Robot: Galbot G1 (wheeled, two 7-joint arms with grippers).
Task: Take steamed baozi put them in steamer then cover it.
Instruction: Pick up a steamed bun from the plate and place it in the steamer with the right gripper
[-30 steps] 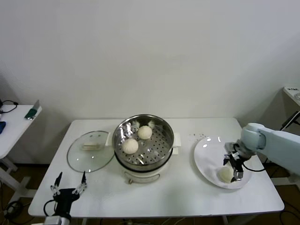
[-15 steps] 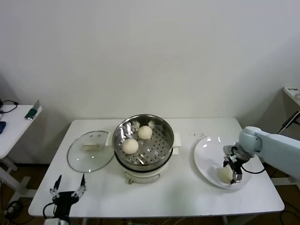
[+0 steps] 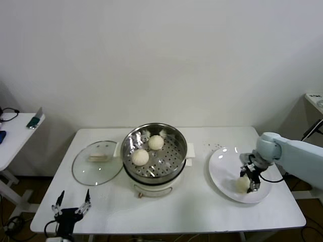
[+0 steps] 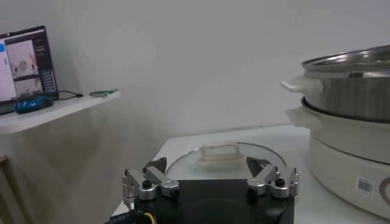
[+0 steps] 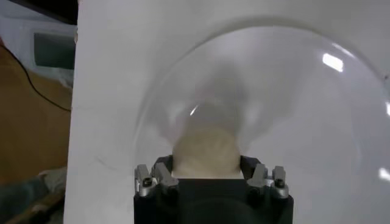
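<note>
From my head, my right gripper (image 3: 249, 182) closes around a baozi (image 3: 243, 184) on the white plate (image 3: 222, 171), at three o'clock from the steamer (image 3: 153, 151); two buns (image 3: 141, 157) sit inside, the cover (image 3: 97, 162) at nine.

Left wrist: my left gripper (image 4: 210, 181) spread, empty.

Right wrist: fingers (image 5: 159, 175) flank the bun (image 5: 205, 153).

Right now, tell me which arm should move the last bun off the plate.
Right. The right gripper already straddles the bun on the white plate; the left gripper hangs off the table's front-left edge, far away.
</note>
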